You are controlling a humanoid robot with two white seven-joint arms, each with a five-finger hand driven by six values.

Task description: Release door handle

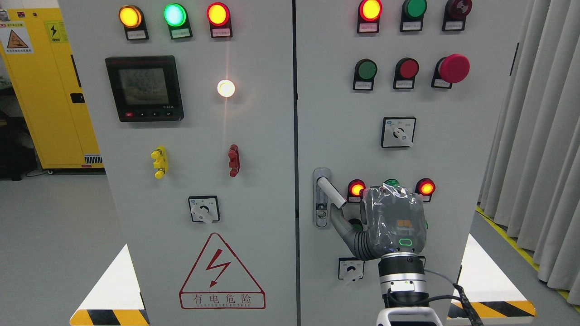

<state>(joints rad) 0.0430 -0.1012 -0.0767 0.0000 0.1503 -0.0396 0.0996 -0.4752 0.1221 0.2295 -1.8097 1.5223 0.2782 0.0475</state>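
The right hand (393, 222), grey and wrapped in clear plastic film, stood raised in front of the right-hand door of the tall light-grey electrical cabinet (253, 136), its arm coming up from the bottom edge right of the middle. Its back faced me and hid the four fingers, so I could not tell whether they were curled or straight. Only the thumb (340, 222) showed plainly, a grey ribbed digit reaching up and left until its tip touched, or all but touched, the lower end of the handle. Whether it pressed on the handle or merely lay against it I could not say.

The door handle (330, 191), a short pale-grey metal lever, was mounted on a narrow upright silver plate (321, 199) close to the seam between the two doors, just left of a lit red indicator lamp (356, 188). The lever slanted down and to the right from its pivot near the top of the plate, with a small keyhole below it.

It looked to me a stiff, rigid piece, smooth and rather slippery, probably sprung and light to turn. It seemed in no way fragile. A sound hold would have been at the free outer end, where leverage is greatest. For letting go, the thumb needed only to draw away down and right, clear of the lamps beside it.

The left arm was nowhere to be seen.
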